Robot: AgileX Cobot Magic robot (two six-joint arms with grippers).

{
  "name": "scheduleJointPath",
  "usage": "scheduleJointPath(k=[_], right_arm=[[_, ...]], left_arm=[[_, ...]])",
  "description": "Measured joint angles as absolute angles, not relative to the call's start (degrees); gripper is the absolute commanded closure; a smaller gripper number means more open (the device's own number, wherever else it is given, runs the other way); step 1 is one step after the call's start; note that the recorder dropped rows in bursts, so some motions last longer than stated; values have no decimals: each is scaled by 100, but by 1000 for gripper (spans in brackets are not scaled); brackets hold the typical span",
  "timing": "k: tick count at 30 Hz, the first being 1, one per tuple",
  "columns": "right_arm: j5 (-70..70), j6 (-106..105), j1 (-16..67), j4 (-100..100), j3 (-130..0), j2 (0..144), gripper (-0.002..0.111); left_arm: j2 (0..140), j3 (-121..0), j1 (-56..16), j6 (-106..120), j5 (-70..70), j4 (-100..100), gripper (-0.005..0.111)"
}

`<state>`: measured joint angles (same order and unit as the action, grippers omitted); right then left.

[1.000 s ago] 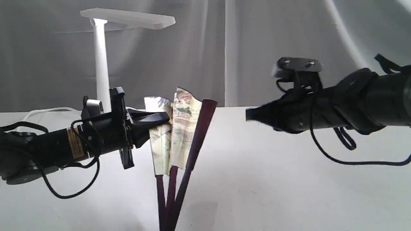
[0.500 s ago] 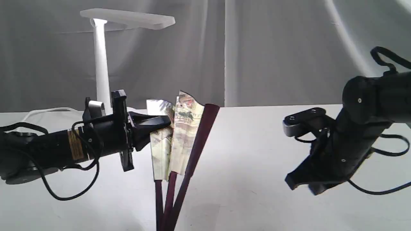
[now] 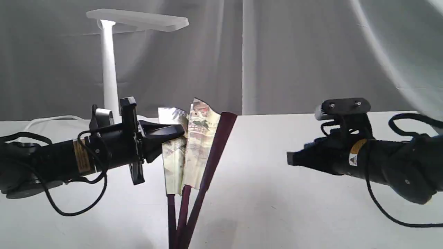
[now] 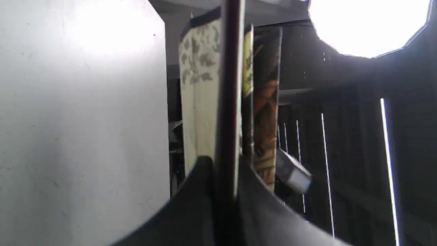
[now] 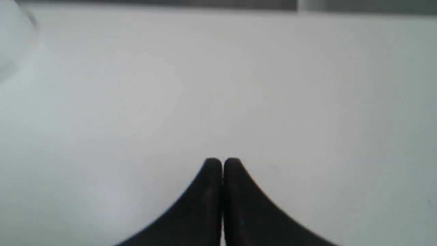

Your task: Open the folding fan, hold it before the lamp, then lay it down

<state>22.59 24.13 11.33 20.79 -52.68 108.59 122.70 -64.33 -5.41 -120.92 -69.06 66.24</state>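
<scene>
Exterior view: a black left gripper (image 3: pixel 178 131) holds a partly spread cream paper folding fan with maroon ribs (image 3: pixel 193 145) upright, right of a white flat-headed desk lamp (image 3: pixel 109 69); left wrist view: its fingers (image 4: pixel 201 171) clamp one rib; right wrist view: the black right gripper (image 5: pixel 222 160) (over a white table (image 5: pixel 307 85)) has fingers together.

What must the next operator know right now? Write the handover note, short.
Left end effector: shut on a rib of the fan, held upright.
Right end effector: shut, empty, apart from the fan.
Lamp: at the back, behind the left arm.
Done: fan partly spread.
Left: open it fully, hold it before the lamp, lay it down.
</scene>
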Motion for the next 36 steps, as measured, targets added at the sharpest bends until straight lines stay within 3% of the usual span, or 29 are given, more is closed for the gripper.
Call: scheduleJointPath(k=[5,13,26,31,36], right_arm=[[4685,2197,1133,1171,-4755,10920,108],[6764,2473,1133,753,-4496,11626,108],[6921,3486,1133,1258,-4496,12282,108],[6844,5859,1052,2232,-4749,12296,108],[6473,8945,762,4947,-5930,12377,108]], left_arm=[[12270,-6433,-541,-12092,-6906,6624,107],[12270,-6433,-541,-11923,-6906,6624,107],[12270,-6421,-541,-11849,-6906,6624,107],[12270,-6421,-541,-11846,-6906,6602,107],[12270,-6421,-541,-11846,-6906,6602,107]])
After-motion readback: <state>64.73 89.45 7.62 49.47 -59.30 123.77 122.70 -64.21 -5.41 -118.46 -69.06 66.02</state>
